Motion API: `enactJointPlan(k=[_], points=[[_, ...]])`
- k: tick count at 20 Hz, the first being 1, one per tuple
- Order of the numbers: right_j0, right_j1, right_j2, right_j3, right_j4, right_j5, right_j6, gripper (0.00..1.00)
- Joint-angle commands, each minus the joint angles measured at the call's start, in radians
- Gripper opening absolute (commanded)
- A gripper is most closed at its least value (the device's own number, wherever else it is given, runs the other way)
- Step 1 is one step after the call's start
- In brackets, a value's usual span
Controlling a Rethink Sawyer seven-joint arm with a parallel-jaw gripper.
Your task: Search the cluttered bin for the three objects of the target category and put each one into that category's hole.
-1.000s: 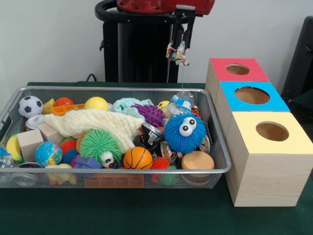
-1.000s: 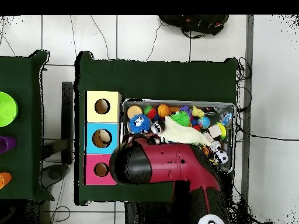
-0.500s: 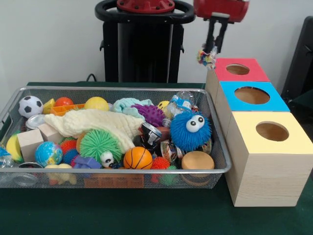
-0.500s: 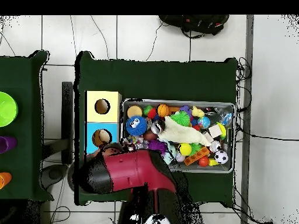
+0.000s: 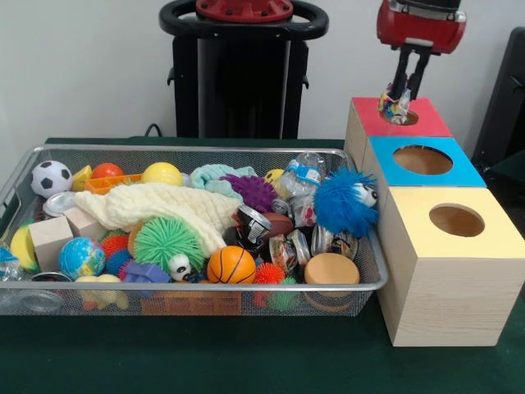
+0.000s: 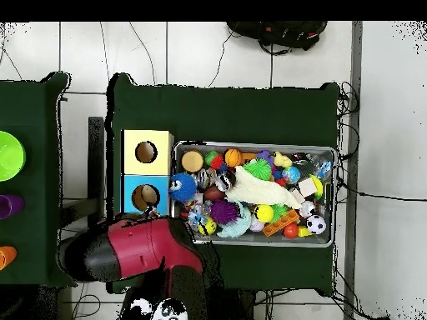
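Note:
In the front view my gripper (image 5: 402, 92) hangs over the hole of the red-topped box (image 5: 428, 125), shut on a small multicoloured bundle (image 5: 394, 105) that dangles just above the hole's left rim. The wire-mesh bin (image 5: 164, 287) to the left is packed with toys. A blue fuzzy ball with googly eyes (image 5: 343, 203) leans against the bin's right wall. From overhead the red arm (image 6: 138, 248) covers the red-topped box, so the gripper and bundle are hidden there; the blue-topped box (image 6: 144, 196) and yellow-topped box (image 6: 145, 152) show.
The blue-topped box (image 5: 459, 171) and yellow-topped box (image 5: 472, 242) stand in a row in front of the red one. The bin holds a cream cloth (image 5: 160, 207), a green spiky ball (image 5: 166, 240), a small basketball (image 5: 230, 264), a soccer ball (image 5: 51, 176) and a globe ball (image 5: 80, 257).
My gripper has carried the multicoloured bundle from above the bin's back right corner rightward to the red-topped box's hole. The blue fuzzy ball rolled right against the bin wall.

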Motion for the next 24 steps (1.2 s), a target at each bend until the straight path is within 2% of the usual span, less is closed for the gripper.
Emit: enactJointPlan(k=[1,2,7,13,16,19,24], points=[[0.032,0.144,-0.070,-0.126,0.075,-0.053,0.321,0.00],[0.036,0.173,-0.076,-0.152,0.077,-0.064,0.325,0.00],[0.049,0.197,-0.087,-0.152,0.086,-0.125,0.331,0.00],[0.082,0.257,-0.104,-0.227,0.123,-0.122,0.338,0.00],[0.061,0.271,-0.081,-0.328,0.156,-0.021,0.282,0.00],[0.040,0.264,-0.059,-0.441,0.185,0.137,0.235,0.00],[0.025,0.244,-0.036,-0.524,0.234,0.304,0.234,0.00]])
